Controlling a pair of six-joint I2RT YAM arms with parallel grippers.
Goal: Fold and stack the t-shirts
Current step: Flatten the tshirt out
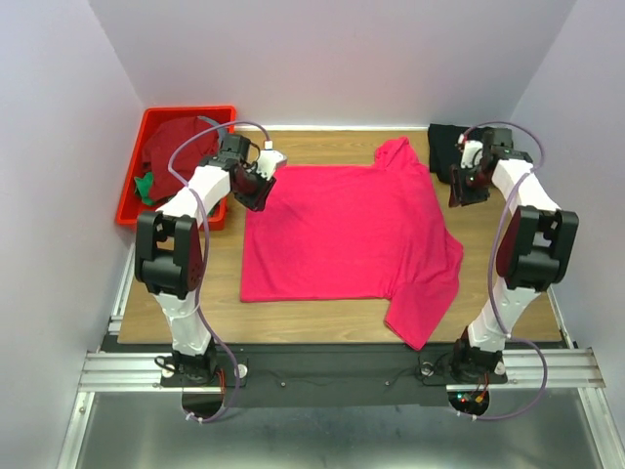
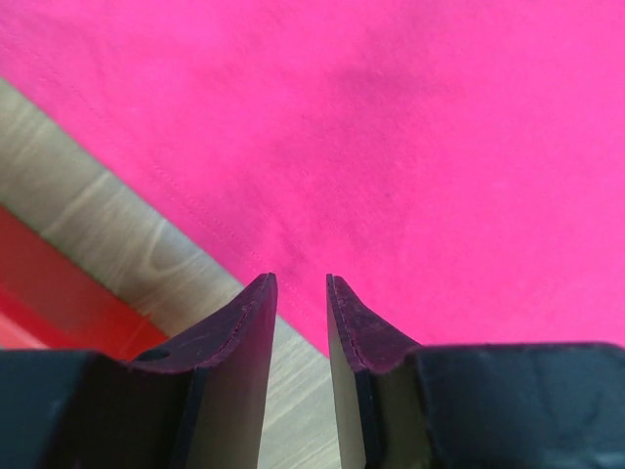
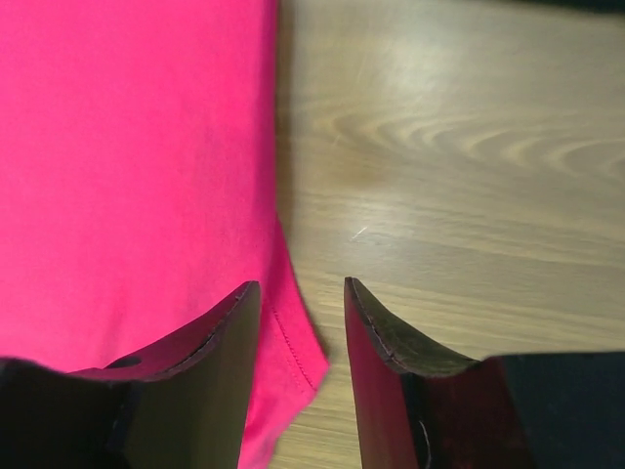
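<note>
black t-shirt (image 1: 441,145): partly behind right arm (image 1: 527,230) | dark red t-shirt (image 1: 174,137) (in bin (image 1: 186,110)): partly behind left arm (image 1: 200,191)

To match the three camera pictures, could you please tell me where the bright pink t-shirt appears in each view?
Top external: the pink t-shirt lies spread over the middle of the table.
Left wrist: the pink t-shirt fills the upper right, edge running diagonally.
Right wrist: the pink t-shirt fills the left side, a corner near the bottom.
Shared landmark: the shirt's edge against the bare table.
</note>
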